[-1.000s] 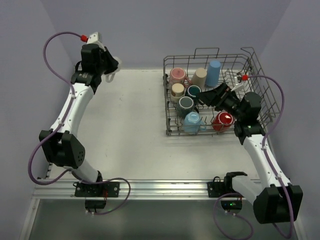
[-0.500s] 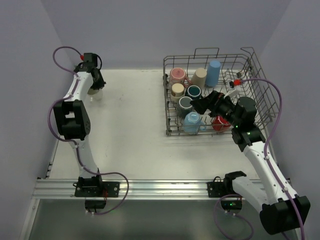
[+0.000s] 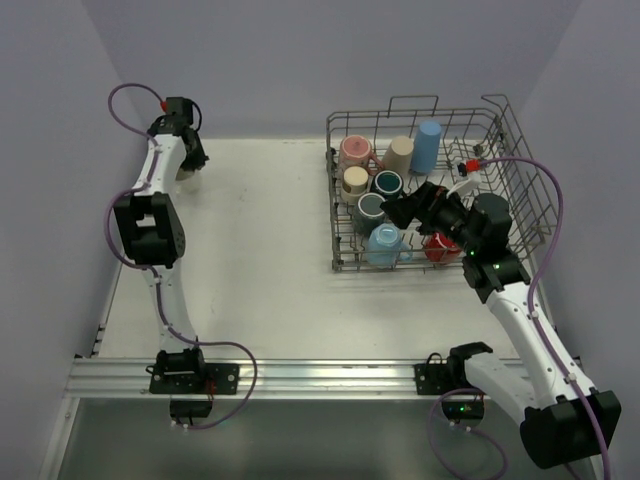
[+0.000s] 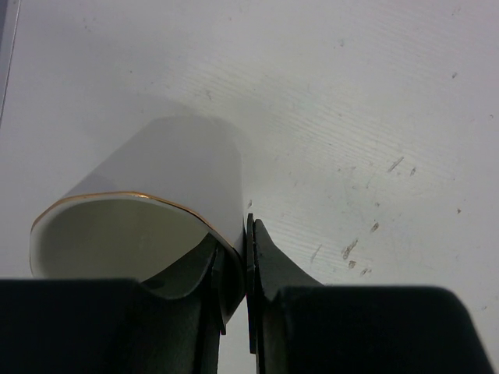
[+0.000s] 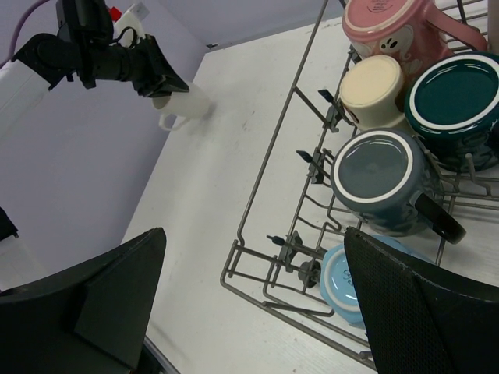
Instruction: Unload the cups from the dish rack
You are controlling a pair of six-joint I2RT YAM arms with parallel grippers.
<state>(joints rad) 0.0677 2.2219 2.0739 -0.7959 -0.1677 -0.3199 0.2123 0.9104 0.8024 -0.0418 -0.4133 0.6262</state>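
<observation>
Top external: dish rack (image 3: 345, 265) full of cups (image 3: 385, 240), right claw (image 3: 405, 203) wide apart above; left claw (image 4: 236, 257) tight on white cup (image 4: 156, 179).

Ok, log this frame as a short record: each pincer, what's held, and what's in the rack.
left pincer: shut on the wall of the white cup, at the far left corner of the table
white cup: tilted, gold-edged rim toward the wrist camera; contact with table unclear
right pincer: open, empty, over the dish rack near a dark teal mug
cups in rack: eight visible; red cup partly hidden
progress: one cup out, the rest not yet unloaded
</observation>
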